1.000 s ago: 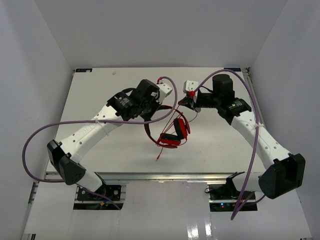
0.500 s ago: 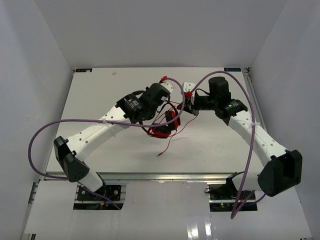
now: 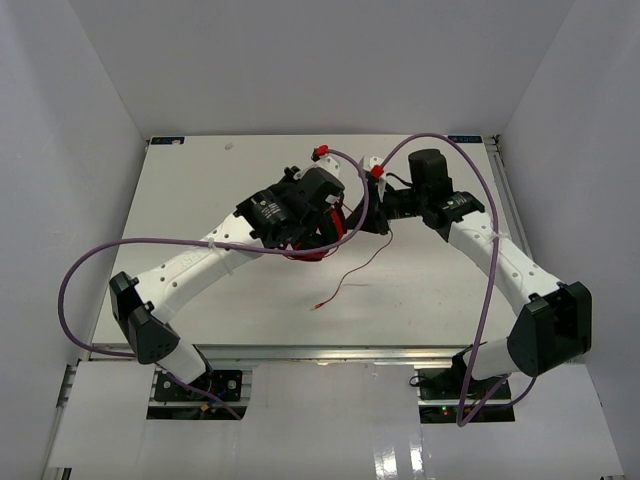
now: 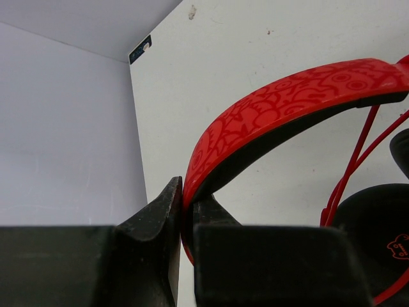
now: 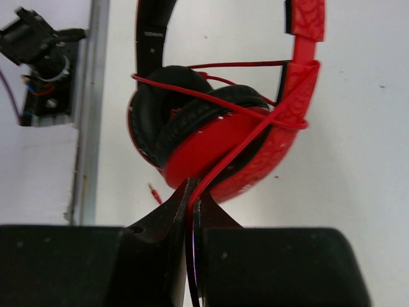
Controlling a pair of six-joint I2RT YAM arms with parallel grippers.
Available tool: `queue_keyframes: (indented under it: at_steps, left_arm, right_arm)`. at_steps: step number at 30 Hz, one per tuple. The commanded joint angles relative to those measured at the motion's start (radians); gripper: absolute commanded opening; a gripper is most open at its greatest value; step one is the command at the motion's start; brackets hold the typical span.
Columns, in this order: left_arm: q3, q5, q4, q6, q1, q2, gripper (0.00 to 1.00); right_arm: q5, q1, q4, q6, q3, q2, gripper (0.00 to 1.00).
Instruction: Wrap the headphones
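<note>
One pair of red headphones (image 5: 211, 150), left jaws clamping its headband (image 4: 287, 96), right jaws pinching its cable (image 5: 243, 64)

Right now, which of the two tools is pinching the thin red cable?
The right tool; it pinches the cable, while the left tool clamps the red headband.

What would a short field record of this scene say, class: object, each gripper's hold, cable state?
Object: red over-ear headphones with black ear pads
Left gripper: shut on their patterned red headband
Right gripper: shut on the thin red cable
Cable: crosses the ear cups several times; plug end free over the white table
</note>
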State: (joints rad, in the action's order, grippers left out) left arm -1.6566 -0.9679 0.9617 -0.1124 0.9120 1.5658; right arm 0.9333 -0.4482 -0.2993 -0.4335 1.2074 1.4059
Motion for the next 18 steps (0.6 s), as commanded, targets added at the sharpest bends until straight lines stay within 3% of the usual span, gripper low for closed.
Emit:
queue_keyframes:
  at_steps: [1, 9, 18]
  left_arm:
    - [-0.048, -0.214, -0.076, 0.027, -0.008, -0.009, 0.0]
    - [-0.069, -0.247, -0.155, 0.029, 0.015, 0.0, 0.0]
    - [-0.144, -0.15, -0.106, 0.294, 0.015, -0.029, 0.0]
  right_arm:
    - [0.188, -0.014, -0.003, 0.16, 0.037, 0.008, 0.08]
    - [0.31, -0.023, 0.142, 0.355, -0.021, 0.015, 0.08]
    - [0.355, -0.035, 0.551, 0.73, -0.201, -0.038, 0.17]
